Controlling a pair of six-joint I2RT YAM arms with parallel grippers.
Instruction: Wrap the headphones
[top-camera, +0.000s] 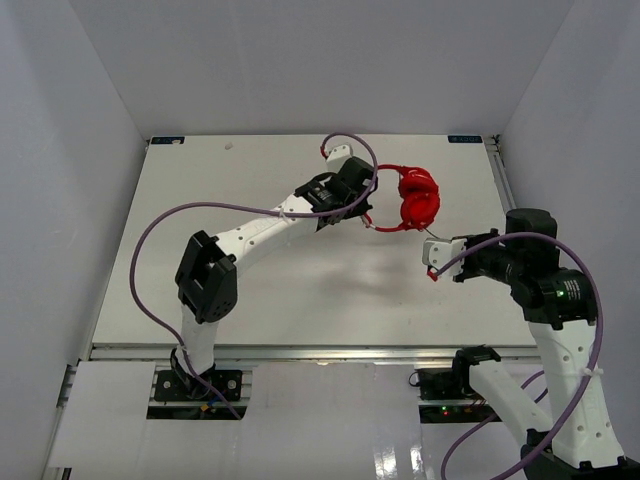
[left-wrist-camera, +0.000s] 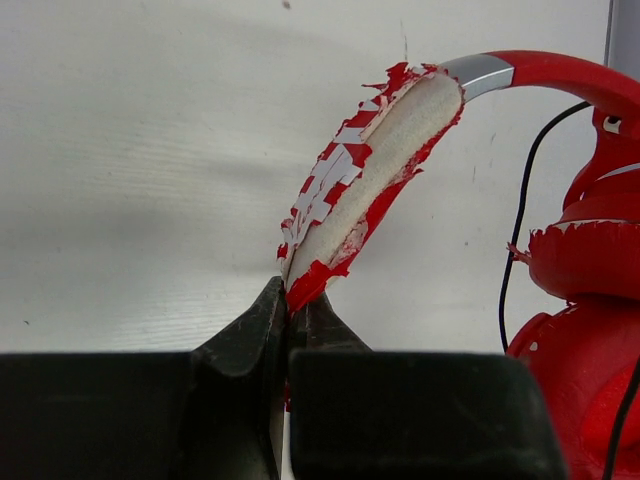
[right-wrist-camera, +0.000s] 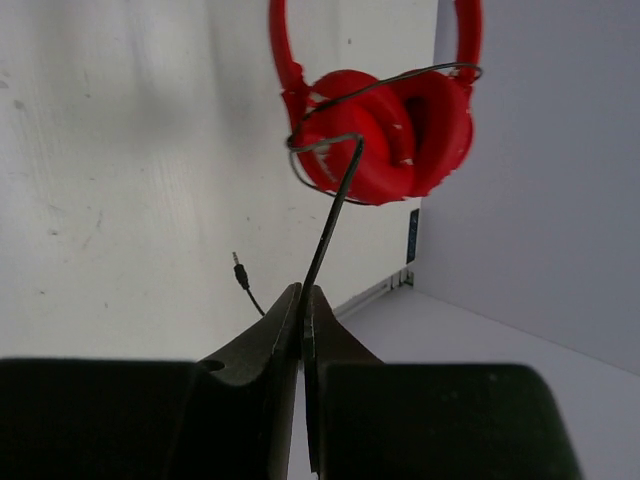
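We find the headphones (top-camera: 418, 198) right of centre in the upper half of the top view. The left gripper (top-camera: 367, 206) sits just left of them, clamping the headband (left-wrist-camera: 370, 180). The right gripper (top-camera: 432, 258) lies below them, pinching the cable (right-wrist-camera: 335, 210). The plug (right-wrist-camera: 238, 262) is left of that cable.

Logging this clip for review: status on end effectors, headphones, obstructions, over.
Left end effector shut on torn headband of headphones. Right end effector shut on black cable. Cable looped round ear cups, plug loose. Nothing seen in the way.
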